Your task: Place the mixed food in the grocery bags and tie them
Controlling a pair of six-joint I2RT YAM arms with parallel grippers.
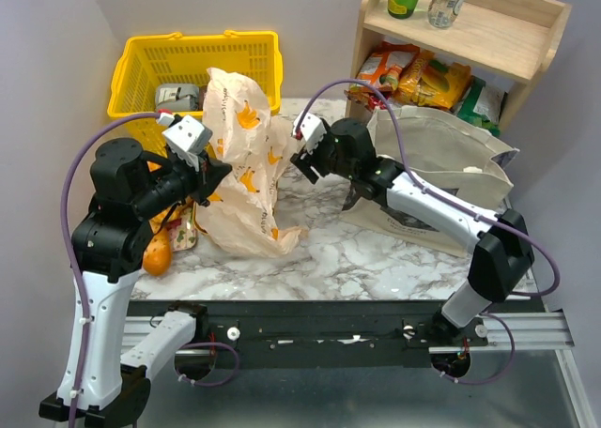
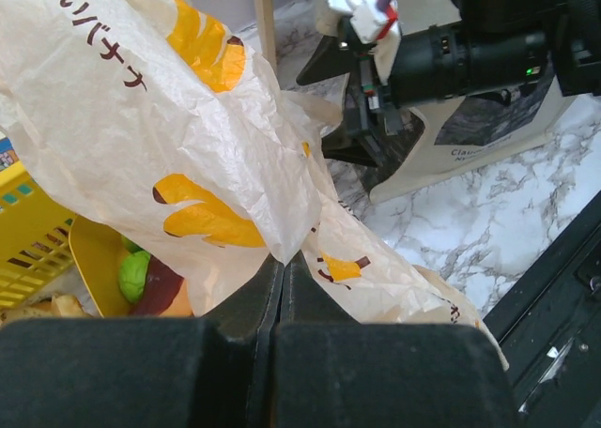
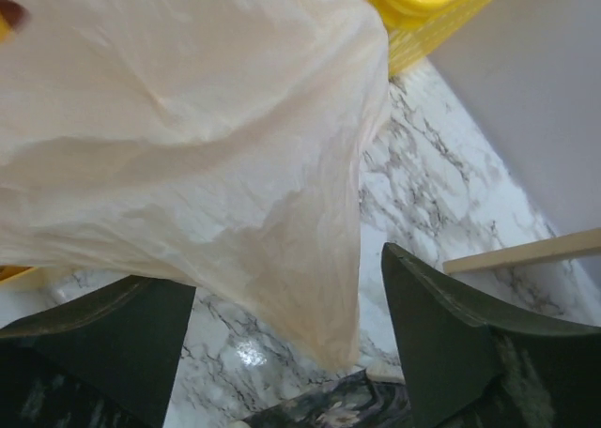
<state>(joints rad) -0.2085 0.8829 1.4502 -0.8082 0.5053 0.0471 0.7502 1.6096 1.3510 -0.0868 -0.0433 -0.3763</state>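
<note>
Marbled tabletop (image 1: 376, 250) carries the peach plastic bag (image 1: 246, 165), standing just in front of the yellow basket (image 1: 141, 67). I see my left gripper (image 2: 282, 268) clenched on its crinkled edge; my right gripper (image 3: 282, 278) gapes, jaws straddling a hanging fold without pinching

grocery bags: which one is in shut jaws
The peach plastic bag with yellow banana prints, pinched by the left gripper; the beige canvas tote lies ungripped.

My left gripper (image 2: 282, 268) is clamped on a fold of the peach plastic bag (image 2: 141, 109); below, a green fruit (image 2: 134, 276), perhaps a lime.
</note>
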